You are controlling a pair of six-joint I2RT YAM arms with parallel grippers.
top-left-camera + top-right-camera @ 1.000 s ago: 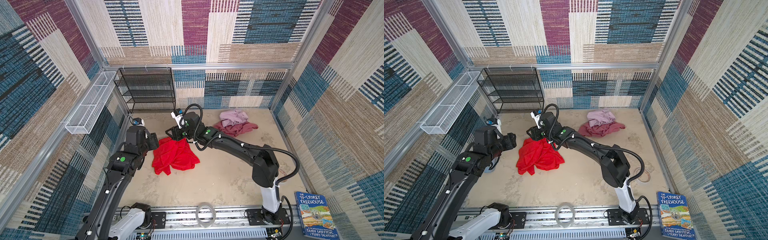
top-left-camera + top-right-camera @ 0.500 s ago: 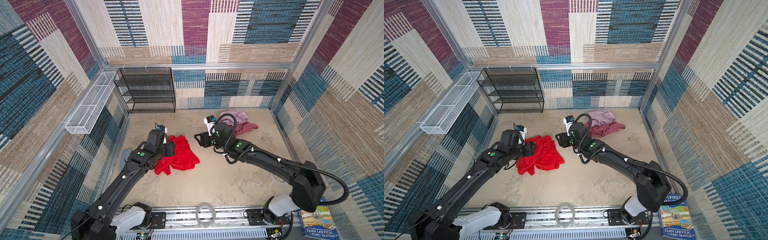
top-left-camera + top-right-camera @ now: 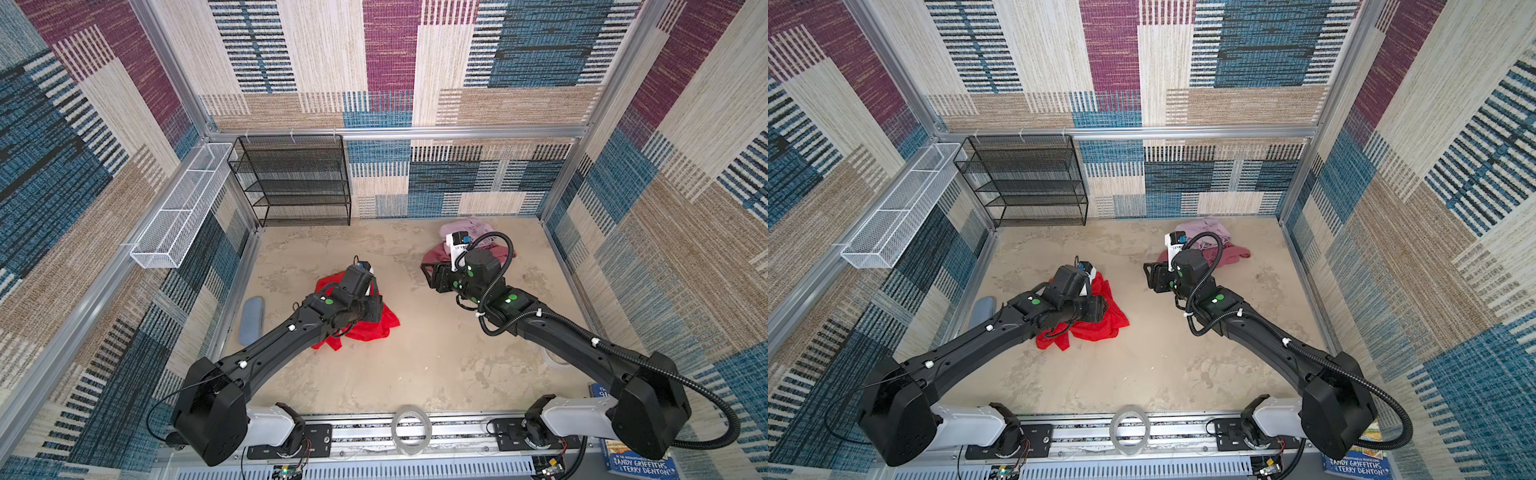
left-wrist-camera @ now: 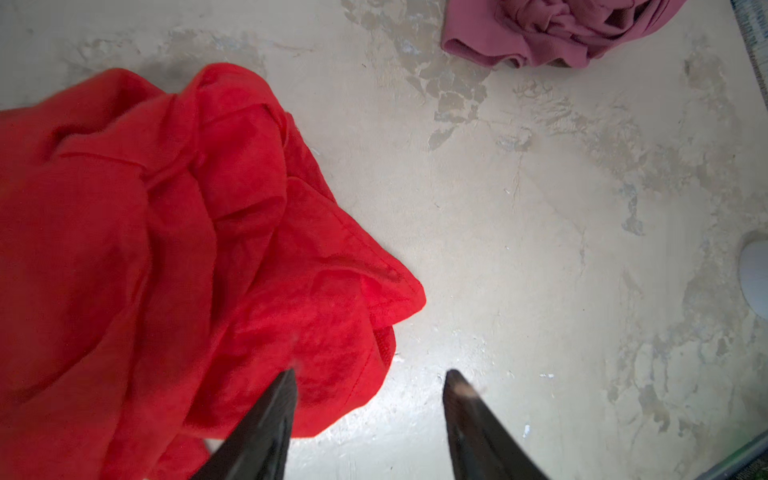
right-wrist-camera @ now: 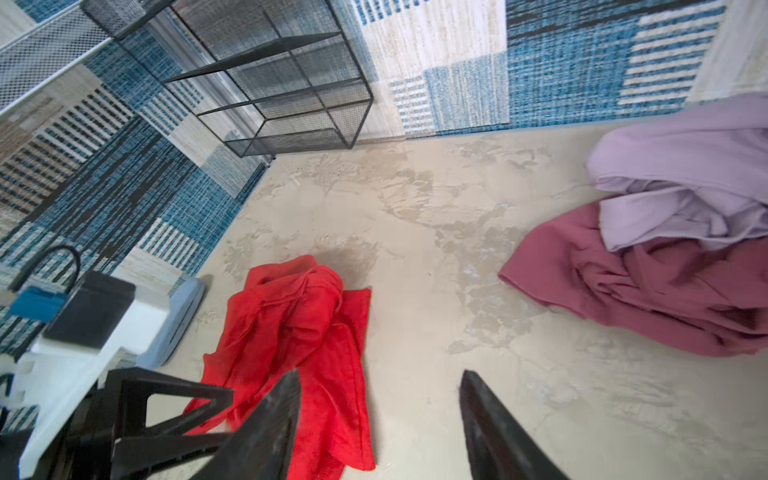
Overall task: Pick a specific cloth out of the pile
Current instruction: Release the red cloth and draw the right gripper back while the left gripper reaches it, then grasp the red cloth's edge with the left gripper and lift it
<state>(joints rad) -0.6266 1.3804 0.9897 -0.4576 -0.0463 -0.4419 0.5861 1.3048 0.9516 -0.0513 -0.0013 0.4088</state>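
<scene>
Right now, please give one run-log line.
red cloth: apart from pile | left gripper: open, above red cloth | right gripper: open, empty

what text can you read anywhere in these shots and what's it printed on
"ANDY GRIFFITHS" over "TERRY DENTON": on the cover of the blue book by the rail at the near right corner, readable in both top views.
The book's title: hidden behind the right arm.
Small dark print on the white camera mount at the right wrist: too small to read.
No writing shows on the red cloth, the other cloths, the black mesh shelf or the walls.
</scene>
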